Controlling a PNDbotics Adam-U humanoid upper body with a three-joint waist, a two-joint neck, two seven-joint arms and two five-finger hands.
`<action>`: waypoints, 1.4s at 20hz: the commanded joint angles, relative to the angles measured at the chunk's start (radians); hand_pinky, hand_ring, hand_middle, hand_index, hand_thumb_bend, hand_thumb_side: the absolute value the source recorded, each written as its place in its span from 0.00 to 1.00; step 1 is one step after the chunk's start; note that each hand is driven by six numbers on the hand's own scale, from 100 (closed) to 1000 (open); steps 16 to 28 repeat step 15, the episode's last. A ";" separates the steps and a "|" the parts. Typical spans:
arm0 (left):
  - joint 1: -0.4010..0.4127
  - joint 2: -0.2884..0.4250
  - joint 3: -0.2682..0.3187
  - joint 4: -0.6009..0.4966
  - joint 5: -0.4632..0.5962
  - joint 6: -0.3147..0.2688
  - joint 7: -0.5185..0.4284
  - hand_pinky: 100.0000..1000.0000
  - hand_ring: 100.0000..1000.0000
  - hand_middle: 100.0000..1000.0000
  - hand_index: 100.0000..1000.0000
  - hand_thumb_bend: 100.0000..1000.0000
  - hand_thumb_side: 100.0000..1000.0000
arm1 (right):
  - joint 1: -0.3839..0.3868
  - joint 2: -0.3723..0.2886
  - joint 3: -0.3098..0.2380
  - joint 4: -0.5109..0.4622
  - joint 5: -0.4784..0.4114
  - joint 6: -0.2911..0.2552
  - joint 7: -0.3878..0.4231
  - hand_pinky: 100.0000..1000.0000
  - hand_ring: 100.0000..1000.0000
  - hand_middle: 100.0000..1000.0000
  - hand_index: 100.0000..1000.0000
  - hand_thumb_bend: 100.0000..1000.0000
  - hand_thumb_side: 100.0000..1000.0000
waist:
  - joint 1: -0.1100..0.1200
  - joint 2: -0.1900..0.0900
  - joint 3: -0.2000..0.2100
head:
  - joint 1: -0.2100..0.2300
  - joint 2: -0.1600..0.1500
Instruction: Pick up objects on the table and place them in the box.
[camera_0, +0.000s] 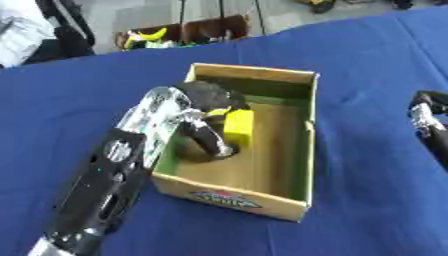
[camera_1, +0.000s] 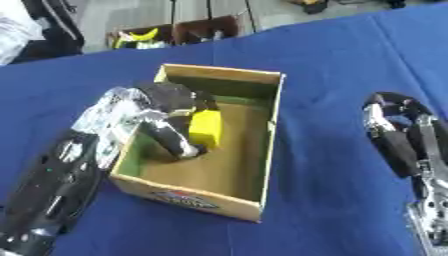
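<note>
Left hand lowers a yellow block into the box.

The left hand (camera_0: 203, 112) is curled round the yellow block (camera_0: 238, 127), inside the cardboard box (camera_0: 254, 199). The block looks stiff, light and flat-sided, best pinched across opposite faces. The right hand (camera_1: 391, 131) idles far off, fingers relaxed.

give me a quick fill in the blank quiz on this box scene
1. The left hand holds a ____ block.
2. The block is inside the cardboard ____.
3. The tablecloth is ____.
4. The right hand is ____ the box.

Missing words: yellow; box; blue; outside
</note>
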 joint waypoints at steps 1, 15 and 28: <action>-0.023 0.022 0.016 -0.058 -0.028 0.000 -0.013 0.80 0.93 1.00 1.00 0.68 0.66 | -0.007 -0.001 -0.005 -0.023 -0.004 -0.003 -0.001 0.85 0.99 0.53 0.80 0.00 0.63 | -0.012 -0.027 0.002 | 0.000 -0.011; -0.003 0.128 0.176 -0.422 0.293 0.162 0.220 0.68 0.85 0.92 1.00 0.79 0.90 | 0.003 0.010 -0.012 -0.026 0.000 -0.003 -0.010 0.85 0.99 0.53 0.79 0.00 0.62 | -0.026 -0.046 0.033 | -0.030 -0.010; -0.003 0.128 0.176 -0.422 0.293 0.162 0.220 0.68 0.85 0.92 1.00 0.79 0.90 | 0.003 0.010 -0.012 -0.026 0.000 -0.003 -0.010 0.85 0.99 0.53 0.79 0.00 0.62 | -0.026 -0.046 0.033 | -0.030 -0.010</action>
